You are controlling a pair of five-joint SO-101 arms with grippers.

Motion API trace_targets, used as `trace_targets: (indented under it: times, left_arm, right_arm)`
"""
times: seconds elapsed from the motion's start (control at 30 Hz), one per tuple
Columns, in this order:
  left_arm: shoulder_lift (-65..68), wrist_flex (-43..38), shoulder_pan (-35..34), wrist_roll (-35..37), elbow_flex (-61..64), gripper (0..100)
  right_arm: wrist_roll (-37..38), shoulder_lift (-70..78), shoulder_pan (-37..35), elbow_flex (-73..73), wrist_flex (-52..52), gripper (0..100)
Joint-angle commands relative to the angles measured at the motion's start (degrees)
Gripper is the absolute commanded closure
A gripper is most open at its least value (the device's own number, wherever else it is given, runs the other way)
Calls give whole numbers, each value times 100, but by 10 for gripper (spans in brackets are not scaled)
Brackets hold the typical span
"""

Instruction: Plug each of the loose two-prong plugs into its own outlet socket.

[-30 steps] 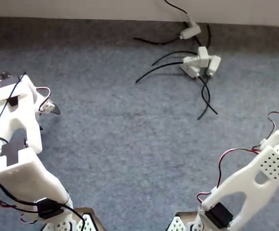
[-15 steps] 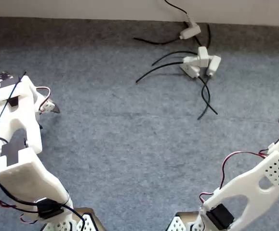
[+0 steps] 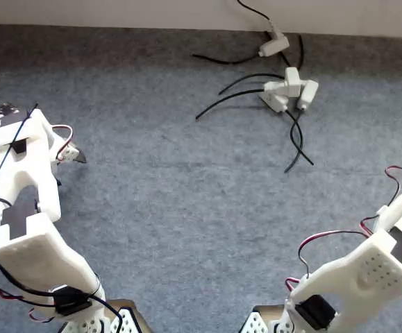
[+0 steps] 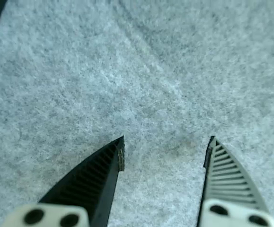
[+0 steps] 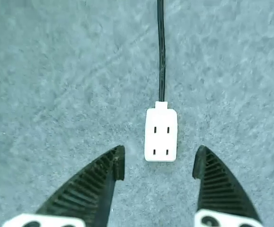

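While no plug looks seated yet, the grey felt table [image 3: 187,208] carries the left arm [image 3: 23,194] at eight o'clock and the right arm [image 3: 367,270] at five o'clock in the high view. The left gripper [image 4: 166,144] hangs spread over bare felt. The right gripper [image 5: 160,151], jaws apart, hangs above a white outlet socket [image 5: 161,135] without touching it. The white plugs [image 3: 287,89] lie clustered at one o'clock, well apart from both arms.

The high camera looks steeply down on the grey felt table [image 3: 187,208] from above, arm bases [image 3: 117,318] at its near edge. Each wrist camera sits close over the same felt, facing down along the left gripper [image 4: 166,140] or right gripper [image 5: 160,150]
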Motion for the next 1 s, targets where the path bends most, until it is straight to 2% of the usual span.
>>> trace_targets:
  times: [0.0, 0.57, 0.8, 0.97]
  left_arm:
    - [-57, -53, 92, 44, -31, 723]
    - [-57, -53, 92, 44, -22, 723]
    - [-57, -53, 84, 44, -22, 723]
    - [-57, -53, 84, 44, -22, 723]
  right_arm:
    - [-35, -347, 251, 954, -708, 769]
    - [-9, -338, 163, 2580, -2211, 769]
    - [-9, -338, 31, 2730, -2308, 769]
    - [-9, -330, 189, 2738, -2527, 769]
